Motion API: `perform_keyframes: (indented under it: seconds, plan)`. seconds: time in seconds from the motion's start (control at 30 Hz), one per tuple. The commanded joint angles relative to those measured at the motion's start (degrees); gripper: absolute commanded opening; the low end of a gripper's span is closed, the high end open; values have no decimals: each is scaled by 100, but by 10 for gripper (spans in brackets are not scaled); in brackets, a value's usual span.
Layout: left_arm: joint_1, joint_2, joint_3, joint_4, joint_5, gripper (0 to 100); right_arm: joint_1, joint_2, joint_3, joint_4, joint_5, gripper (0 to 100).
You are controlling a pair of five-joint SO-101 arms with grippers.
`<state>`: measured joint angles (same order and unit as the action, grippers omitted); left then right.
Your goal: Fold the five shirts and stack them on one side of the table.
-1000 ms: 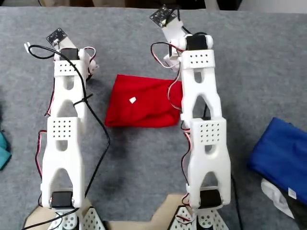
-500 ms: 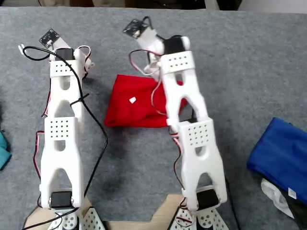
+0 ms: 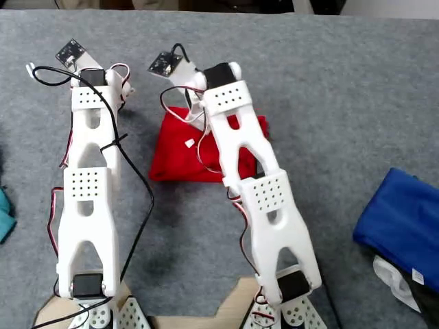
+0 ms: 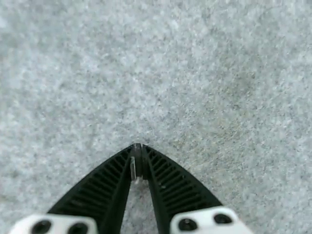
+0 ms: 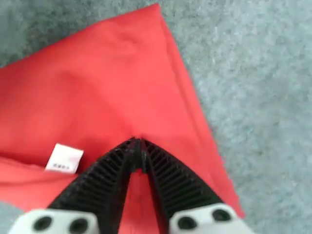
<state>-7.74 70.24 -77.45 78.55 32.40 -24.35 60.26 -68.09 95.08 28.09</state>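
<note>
Jaws shut tip to tip on both: left gripper (image 4: 136,152) holds nothing, over grey table (image 4: 219,58); right gripper (image 5: 137,146) closed just above red shirt (image 3: 175,161), no cloth visibly pinched. Red shirt lies folded, upper centre of high view, partly under right arm (image 3: 257,192). Blue shirt (image 3: 401,226) at right edge.

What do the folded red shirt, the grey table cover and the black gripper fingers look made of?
Folded red shirt: probably smooth matte cloth; soft creases, sewn white tag. Grey table cover: seemingly felt or short-pile carpet; fuzzy, speckled surface. Black ridged fingers of the right gripper: likely matte hard plastic; stiff ribbed faces.
</note>
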Motion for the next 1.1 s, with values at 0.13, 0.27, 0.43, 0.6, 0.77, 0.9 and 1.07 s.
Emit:
perform_keyframes:
  seconds: [0.13,0.27,0.43,0.6,0.77,0.9,1.07]
  plan:
    - [-18,-84,-290,-62,26,19,-13,-31,-268,475,-44,9]
    - [-35,-84,-290,-62,26,19,-4,-31,-268,695,-35,9]
    - [-26,-84,-290,-62,26,19,277,-66,-251,730,-44,9]
    - [-35,-84,-290,-62,26,19,479,-163,119,738,-26,9]
    - [-44,-84,-290,-70,26,19,497,-760,1226,721,-9,9]
    - [-44,-84,-290,-70,26,19,620,-1288,1851,721,-9,9]
    - [-44,-84,-290,-141,26,19,840,-1982,2695,721,123,9]
